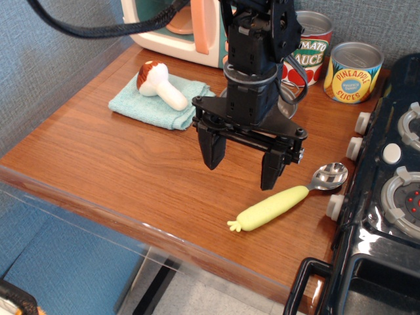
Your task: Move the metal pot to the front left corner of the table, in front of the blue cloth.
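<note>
the pincer [245,161] is seen in the middle of the picture, hung from a black arm that comes down from the top. its two black fingers [211,150] are spread wide apart, and nothing is held between them. the tips are pointed down at the brown counter [98,164], and bare wood is seen between them. how high they are above the wood cannot be told.

the pot [289,98] is almost all hidden behind the arm. only a bit of shiny rim is seen, at the right side of the arm, just behind the pincer. the pot is placed toward the back of the counter, in front of the two cans. it is not touched by the fingers.

the cloth [154,105] is laid flat to the left of the pincer, near it but apart. a toy mushroom [159,83] is laid on the cloth.

a spoon [289,198] with a yellow handle is laid on the counter just to the right of the right finger and in front of it. a tomato can [314,46] and a pineapple can [354,71] are stood at the back. a black toy stove [387,197] is placed at the right edge.
</note>
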`<state>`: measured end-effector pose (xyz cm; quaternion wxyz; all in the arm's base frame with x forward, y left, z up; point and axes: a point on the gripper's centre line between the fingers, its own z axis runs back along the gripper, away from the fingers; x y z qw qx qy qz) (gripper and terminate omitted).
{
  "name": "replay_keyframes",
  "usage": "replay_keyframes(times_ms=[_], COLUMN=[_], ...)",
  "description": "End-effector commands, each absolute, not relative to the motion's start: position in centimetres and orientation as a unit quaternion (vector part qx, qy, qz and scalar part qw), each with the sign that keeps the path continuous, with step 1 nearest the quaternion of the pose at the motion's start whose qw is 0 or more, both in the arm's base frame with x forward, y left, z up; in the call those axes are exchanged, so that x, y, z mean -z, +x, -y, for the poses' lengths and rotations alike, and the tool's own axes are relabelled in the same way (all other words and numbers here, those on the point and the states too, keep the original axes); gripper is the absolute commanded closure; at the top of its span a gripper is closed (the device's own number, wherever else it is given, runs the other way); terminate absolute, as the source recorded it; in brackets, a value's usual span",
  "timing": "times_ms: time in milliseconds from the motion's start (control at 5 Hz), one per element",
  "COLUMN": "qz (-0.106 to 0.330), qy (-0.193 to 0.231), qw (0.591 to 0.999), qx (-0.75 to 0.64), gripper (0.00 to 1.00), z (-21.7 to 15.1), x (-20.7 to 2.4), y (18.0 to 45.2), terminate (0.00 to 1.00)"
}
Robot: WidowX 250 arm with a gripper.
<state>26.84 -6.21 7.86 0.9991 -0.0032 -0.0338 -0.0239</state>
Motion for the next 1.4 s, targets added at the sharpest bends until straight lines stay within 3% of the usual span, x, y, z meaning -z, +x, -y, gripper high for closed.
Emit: replay_keyframes(times_ms=[0, 600, 800, 1200], qz=[0.034, 0.068, 0.070, 0.023], qy=[-0.003, -0.014, 0.003, 0.005], qw=[0.999, 0.997, 0.998, 1.000], qx=[0.024, 0.019, 0.010, 0.004], gripper=[0.00, 0.00, 0.00, 0.00], z=[6.2, 6.4, 5.1, 4.2], x=[-7.9, -8.6, -7.6, -3.7], y=[26.8, 37.2, 40.1, 41.8], terminate=[0.00, 0.00, 0.00, 0.00])
